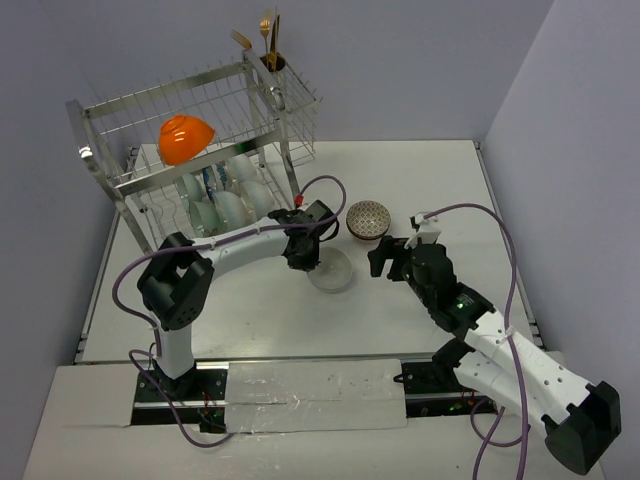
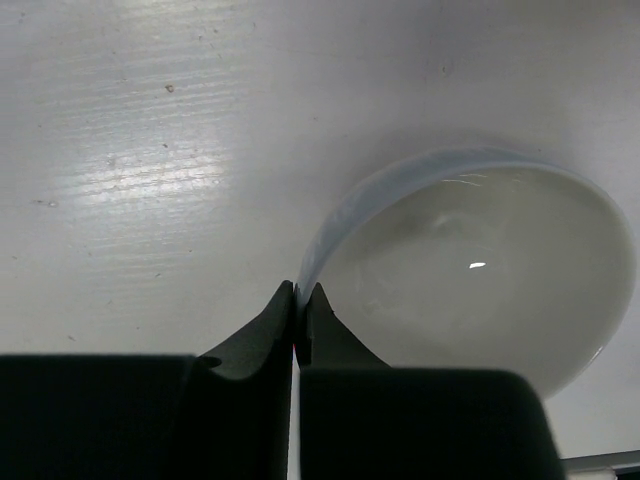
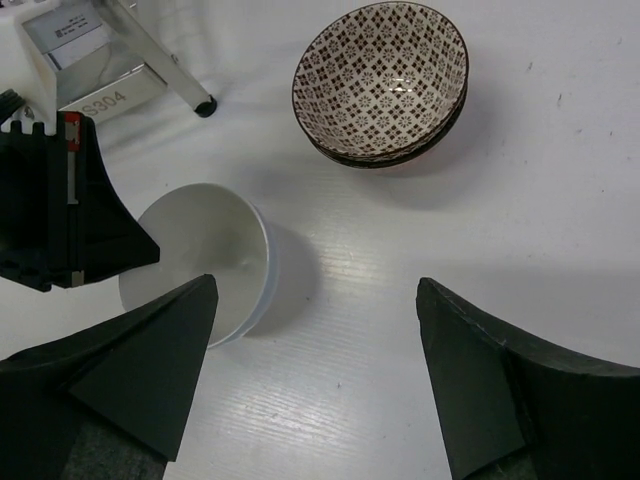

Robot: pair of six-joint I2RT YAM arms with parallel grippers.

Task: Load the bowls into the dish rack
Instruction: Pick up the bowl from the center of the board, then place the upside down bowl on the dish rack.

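A white bowl [image 1: 333, 271] sits on the table in front of the dish rack [image 1: 190, 130]. My left gripper [image 1: 304, 252] is shut on its near rim; the left wrist view shows the jaws [image 2: 296, 297] pinching the bowl's [image 2: 480, 270] edge. A brown-patterned bowl [image 1: 367, 220] stands to the right of it, also in the right wrist view [image 3: 385, 80]. My right gripper [image 1: 385, 256] is open and empty, hovering over bare table [image 3: 318, 290] beside the white bowl [image 3: 195, 255]. An orange bowl [image 1: 185, 138] lies on the rack's top tier, with several white and teal bowls [image 1: 225, 195] below.
Gold cutlery [image 1: 268, 38] stands in the rack's corner cup. A rack leg [image 3: 165, 70] reaches the table near the left gripper [image 3: 60, 210]. Purple cables loop over both arms. Walls close in on the left and right table edges.
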